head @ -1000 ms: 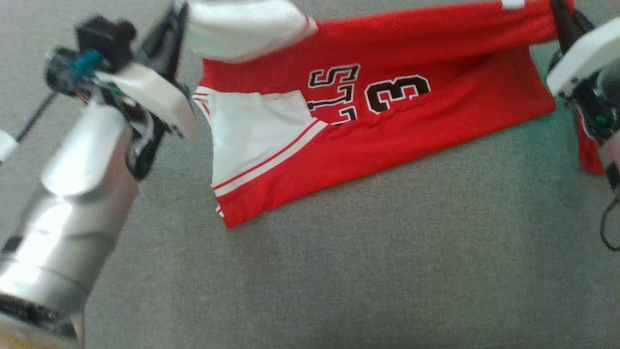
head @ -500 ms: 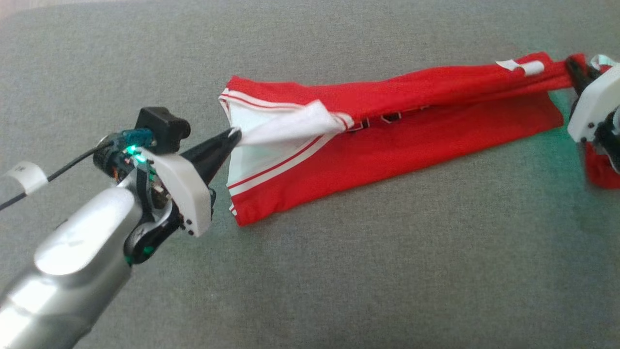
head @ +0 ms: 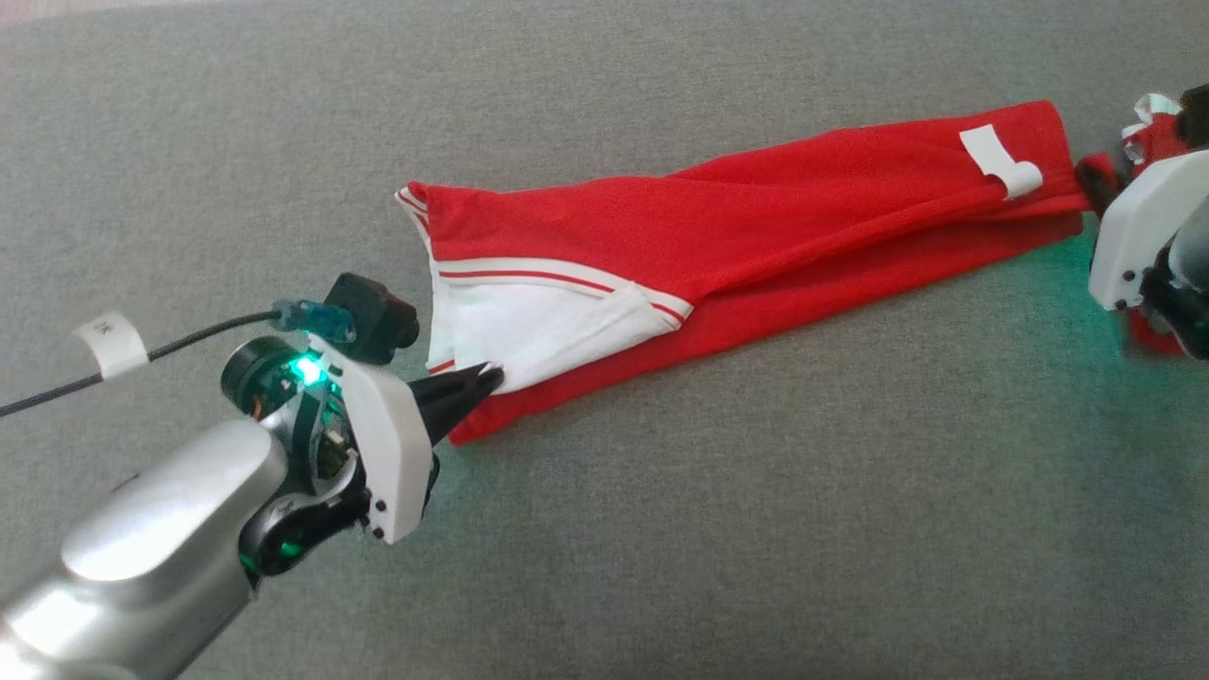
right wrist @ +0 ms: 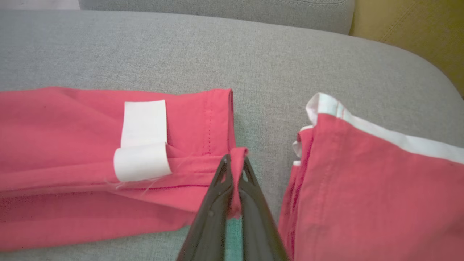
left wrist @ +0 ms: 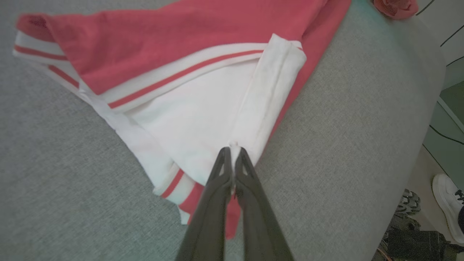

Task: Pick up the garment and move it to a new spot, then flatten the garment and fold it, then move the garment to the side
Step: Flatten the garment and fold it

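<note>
On the grey cushion (head: 661, 529) the red garment (head: 756, 208) is laid doubled lengthwise, clenched at its ends by the left end effector (left wrist: 232, 150) and right end effector (right wrist: 235, 158); mid-fold, release and a further fold are judged due.

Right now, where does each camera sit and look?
Head view: up high, looking down at the red garment on the grey cushion; left end effector and right end effector hold its ends.
Left wrist view: on that wrist, looking along its fingers at the white panel.
Right wrist view: likewise, at a red corner.
Head and right wrist views share the white label.
</note>
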